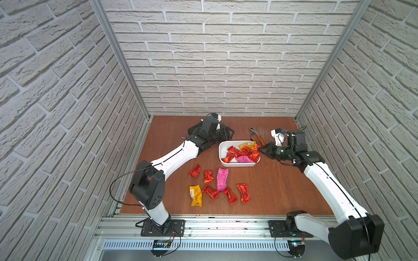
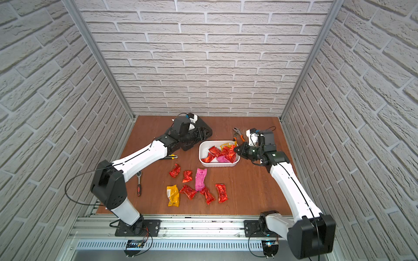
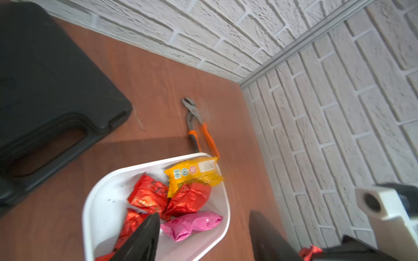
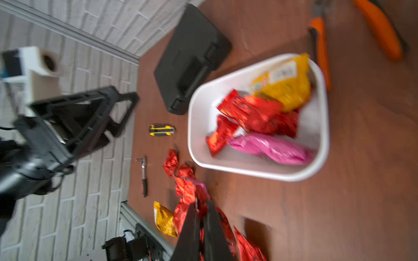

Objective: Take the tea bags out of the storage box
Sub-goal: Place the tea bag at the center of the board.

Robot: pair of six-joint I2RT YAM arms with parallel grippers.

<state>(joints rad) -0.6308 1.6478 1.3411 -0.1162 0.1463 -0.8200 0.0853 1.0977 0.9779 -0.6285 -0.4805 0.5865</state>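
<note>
Tea bags [image 1: 234, 151] partly fill the box [image 1: 223, 148]; others lie on the table [image 1: 282, 180]. Right gripper [image 4: 201, 203] is clamped on a red bag [image 4: 186, 187] already clear of the box: carry it to the open table. Left gripper [image 3: 203, 214], spread wide and empty, should hold off.

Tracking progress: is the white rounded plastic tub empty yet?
Not empty: the white plastic tub holds several red foil packets, a yellow foil packet and a pink foil packet.

TEXT: I read no words or numbers | yellow tea bag [image 3: 194, 174]: green round marks and a white printed label, too blurred for me to read | pink tea bag [image 1: 222, 179]: small dark mark near one end, unreadable
</note>
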